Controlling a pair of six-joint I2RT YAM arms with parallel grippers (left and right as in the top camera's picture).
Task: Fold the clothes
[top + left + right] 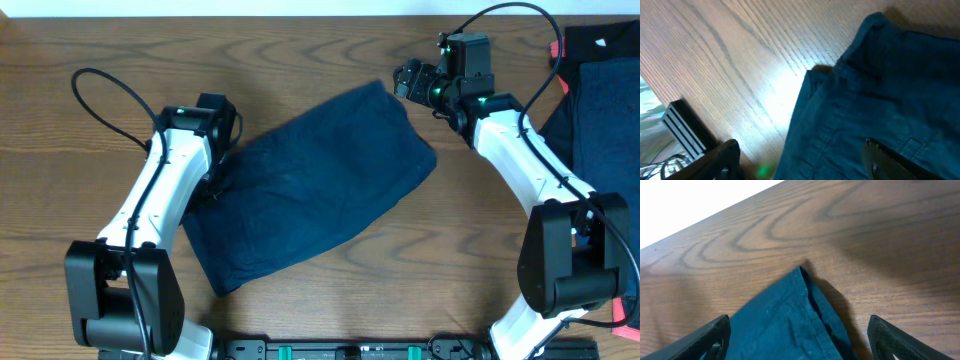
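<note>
A dark navy-blue garment (310,185) lies folded in a slanted rectangle mid-table. My left gripper (222,150) is open over its left edge; in the left wrist view the cloth (880,100) with seams lies between the spread fingers (802,162). My right gripper (408,80) is open just above the garment's far right corner; in the right wrist view that corner (790,315) points up between the fingers (800,340). Neither gripper holds cloth.
More clothes lie at the far right edge: a navy piece (600,100) with red and black cloth (590,42) behind it. The table is brown wood (300,60). A black rail (350,348) runs along the front edge.
</note>
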